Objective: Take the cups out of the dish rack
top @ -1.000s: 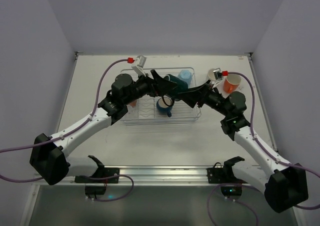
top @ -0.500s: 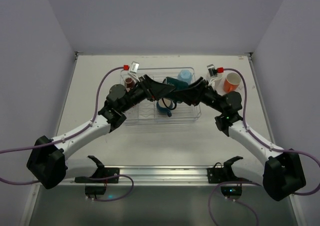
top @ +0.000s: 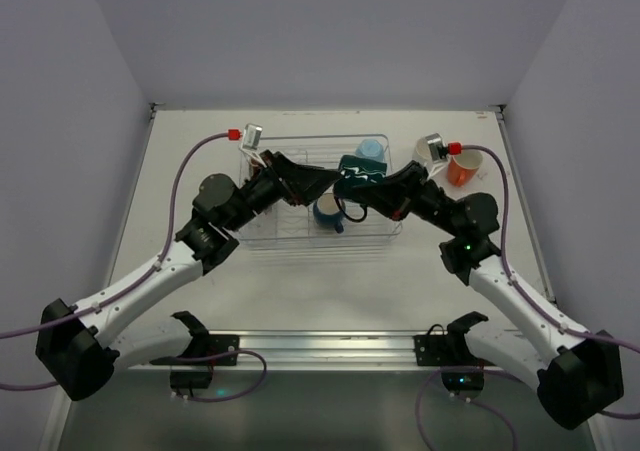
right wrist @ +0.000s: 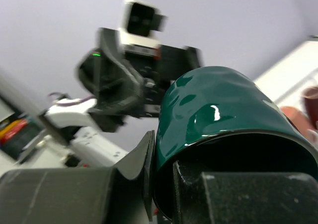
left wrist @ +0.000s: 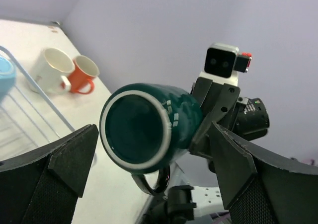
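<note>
2 out, white mug (left wrist: 48, 70) and orange mug (top: 462, 166), near desk's far-right corner. right gripper (top: 367, 181) clamps dark teal mug (left wrist: 141, 127) above dish rack (top: 290, 229). left gripper (top: 315, 179) wide, empty. navy mug (top: 326, 211) and light blue cup (top: 370, 149) not yet unloaded.

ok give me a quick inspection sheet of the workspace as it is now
surface: white table, no spills seen
job's things: dark teal mug held above dish rack; navy mug and light blue mug in rack; orange mug and white mug on table right of it
clutter: nothing seen
grippers: right gripper shut on dark teal mug; left gripper open, facing its base
cables: purple cables along both arms
surroundings: plain walls on three sides
</note>
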`<state>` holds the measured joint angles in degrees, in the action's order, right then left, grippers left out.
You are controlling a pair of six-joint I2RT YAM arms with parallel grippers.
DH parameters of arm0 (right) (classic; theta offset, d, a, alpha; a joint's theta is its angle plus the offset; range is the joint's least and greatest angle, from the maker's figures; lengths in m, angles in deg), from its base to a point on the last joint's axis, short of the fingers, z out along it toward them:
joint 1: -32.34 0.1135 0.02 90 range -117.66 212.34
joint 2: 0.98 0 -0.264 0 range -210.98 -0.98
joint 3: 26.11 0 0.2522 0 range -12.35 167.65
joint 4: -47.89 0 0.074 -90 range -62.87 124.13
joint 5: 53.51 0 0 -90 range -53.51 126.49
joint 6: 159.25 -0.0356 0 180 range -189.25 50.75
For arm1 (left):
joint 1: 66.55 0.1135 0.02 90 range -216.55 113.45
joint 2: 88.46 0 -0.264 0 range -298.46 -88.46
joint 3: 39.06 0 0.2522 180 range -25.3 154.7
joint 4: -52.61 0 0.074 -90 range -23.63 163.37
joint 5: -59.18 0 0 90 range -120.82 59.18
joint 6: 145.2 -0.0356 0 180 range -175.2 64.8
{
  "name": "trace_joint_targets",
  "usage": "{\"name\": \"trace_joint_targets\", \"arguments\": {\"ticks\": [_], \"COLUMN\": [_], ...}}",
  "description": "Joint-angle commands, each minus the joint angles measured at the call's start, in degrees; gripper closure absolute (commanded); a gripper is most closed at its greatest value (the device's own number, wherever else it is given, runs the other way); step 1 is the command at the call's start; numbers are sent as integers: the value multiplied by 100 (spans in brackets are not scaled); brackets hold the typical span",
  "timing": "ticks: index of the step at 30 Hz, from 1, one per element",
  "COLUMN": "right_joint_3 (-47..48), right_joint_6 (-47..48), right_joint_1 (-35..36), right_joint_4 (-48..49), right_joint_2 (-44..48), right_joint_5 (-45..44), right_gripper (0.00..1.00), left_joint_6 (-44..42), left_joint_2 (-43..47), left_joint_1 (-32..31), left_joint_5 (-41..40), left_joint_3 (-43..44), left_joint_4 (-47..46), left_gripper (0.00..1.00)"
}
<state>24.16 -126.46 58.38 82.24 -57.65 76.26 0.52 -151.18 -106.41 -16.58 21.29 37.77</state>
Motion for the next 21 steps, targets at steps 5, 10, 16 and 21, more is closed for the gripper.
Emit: {"name": "trace_joint_targets", "arguments": {"ticks": [5,10,16,21], "right_joint_3": [830,1762,2184,2509], "right_joint_6": [2458,3662,4016,4112], "right_joint_1": [-196,-397,-1188,-1382], "right_joint_4": [-4574,-7100,-7703,-7668], "right_joint_2": [1034,789,-326,-1416], "right_joint_5": [-1935,-4155,-4575,-4733], "right_gripper": [100,100,100,100], "left_joint_6": [-2045,-2768,-3673,-4166], "left_joint_2": [664,937,1139,1174], "left_joint_1": [31,31,13,13], "left_joint_5": [-738,-747,-1107,-2047], "left_joint_3": [317,306,764,659], "left_joint_4": [2164,3649,4959,5295], "left_gripper": [0,0,0,0]}}
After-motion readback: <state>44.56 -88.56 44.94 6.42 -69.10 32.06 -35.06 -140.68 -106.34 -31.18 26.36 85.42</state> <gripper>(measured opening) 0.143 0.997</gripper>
